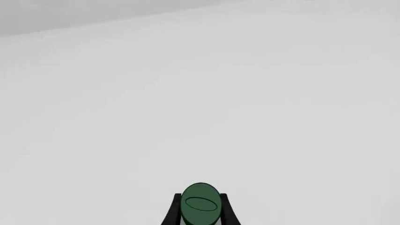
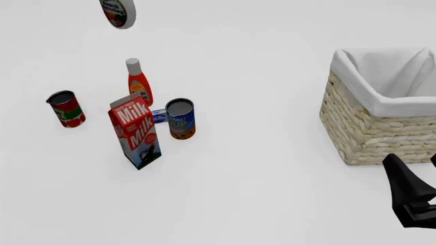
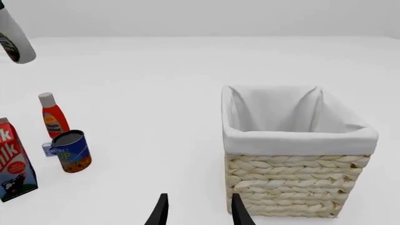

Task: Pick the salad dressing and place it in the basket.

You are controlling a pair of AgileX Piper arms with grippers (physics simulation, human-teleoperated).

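The salad dressing (image 2: pixel 118 13) hangs in the air high above the groceries at the far left, tilted, with only its labelled lower body showing in the front view. It also appears as a white body (image 3: pixel 14 40) in the right wrist view. Its dark green cap (image 1: pixel 201 206) sits between the black fingers of my left gripper (image 1: pixel 200 196), which is shut on it. The wicker basket (image 2: pixel 368 132) with its white lining stands at the right, also as the basket (image 3: pixel 293 183) in the right wrist view. My right gripper (image 2: pixel 411 159) is low in front of the basket, open and holding nothing (image 3: pixel 198 197).
On the table's left stand a milk carton (image 2: pixel 136 133), an orange-red bottle with a white cap (image 2: pixel 138 81), a blue can (image 2: pixel 180 118) and a red can (image 2: pixel 66 108). A small blue item (image 2: pixel 159 116) lies behind the blue can.
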